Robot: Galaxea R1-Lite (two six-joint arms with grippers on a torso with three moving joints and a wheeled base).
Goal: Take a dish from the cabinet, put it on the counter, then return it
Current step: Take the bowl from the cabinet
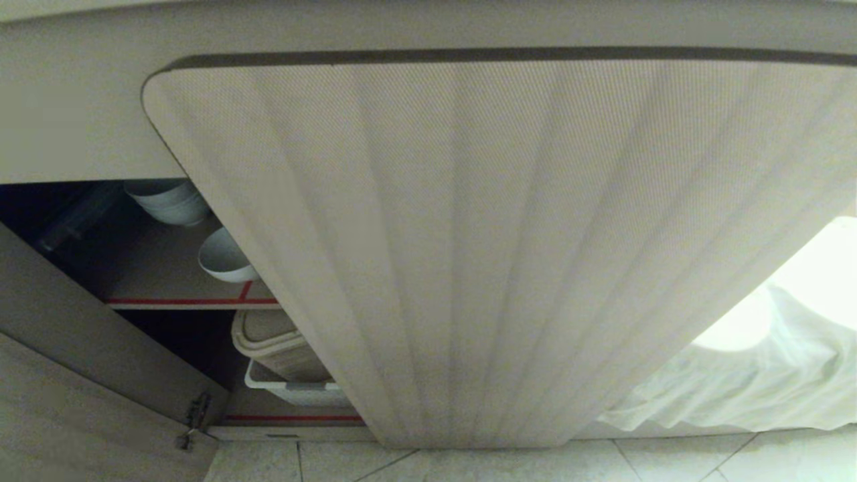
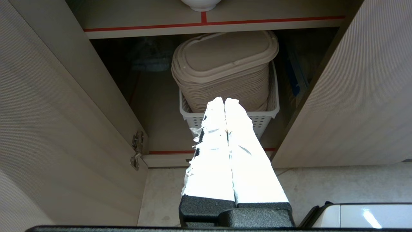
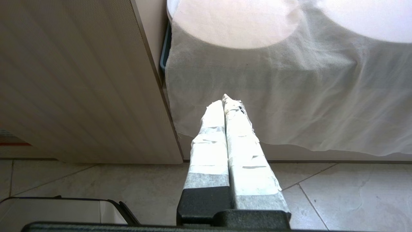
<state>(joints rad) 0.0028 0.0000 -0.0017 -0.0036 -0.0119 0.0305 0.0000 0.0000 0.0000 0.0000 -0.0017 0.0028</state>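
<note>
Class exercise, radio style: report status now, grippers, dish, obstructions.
Left gripper shut, empty, facing open cabinet. Right gripper shut, idle by white cloth. Dish on upper shelf. Fluted door fills head view.

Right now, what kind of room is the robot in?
Most likely a kitchen. An open low cabinet holds white bowls on a red-taped shelf, with a stack of beige lidded containers in a white basket below, and a tiled floor.
</note>
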